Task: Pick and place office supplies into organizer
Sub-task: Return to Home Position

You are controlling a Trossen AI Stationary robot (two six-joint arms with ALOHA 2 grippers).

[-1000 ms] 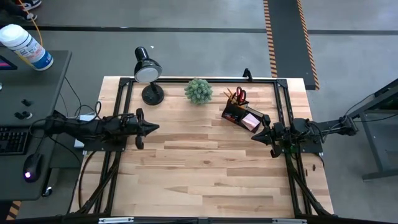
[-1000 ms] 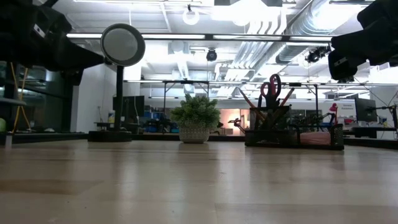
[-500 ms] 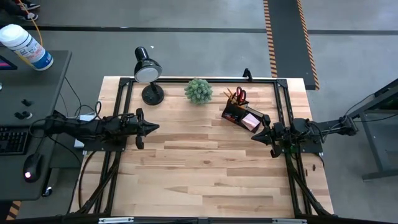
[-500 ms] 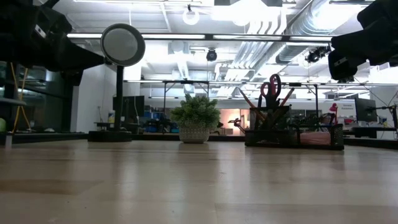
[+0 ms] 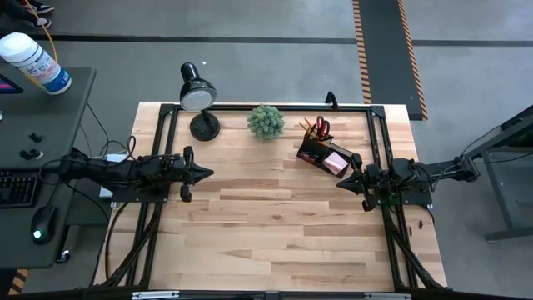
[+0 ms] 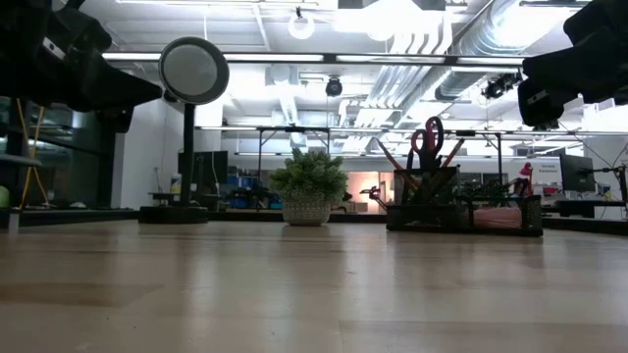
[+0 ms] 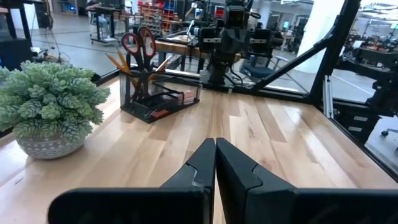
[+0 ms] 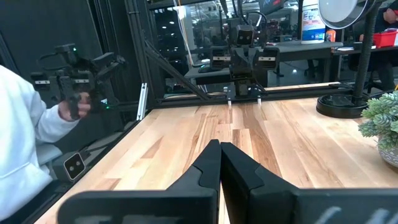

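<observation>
Wooden table [image 5: 275,233], with open boards across the middle and near side. The black organizer [image 5: 313,152] stands toward the far-right edge. Red-handled scissors [image 5: 321,127] and pencils [image 5: 307,127] stand upright in its tall compartment, and a pink sticky-note pad [image 5: 336,162] lies in the low tray. The left gripper [image 5: 208,172] and right gripper [image 5: 340,182] hover at opposite sides, both clenched on nothing. The off-table bottle [image 5: 33,60] label is unreadable.

The organizer [image 5: 319,152], holding scissors [image 5: 321,127], stands right of the plant [image 5: 266,122] and lamp [image 5: 197,93].
</observation>
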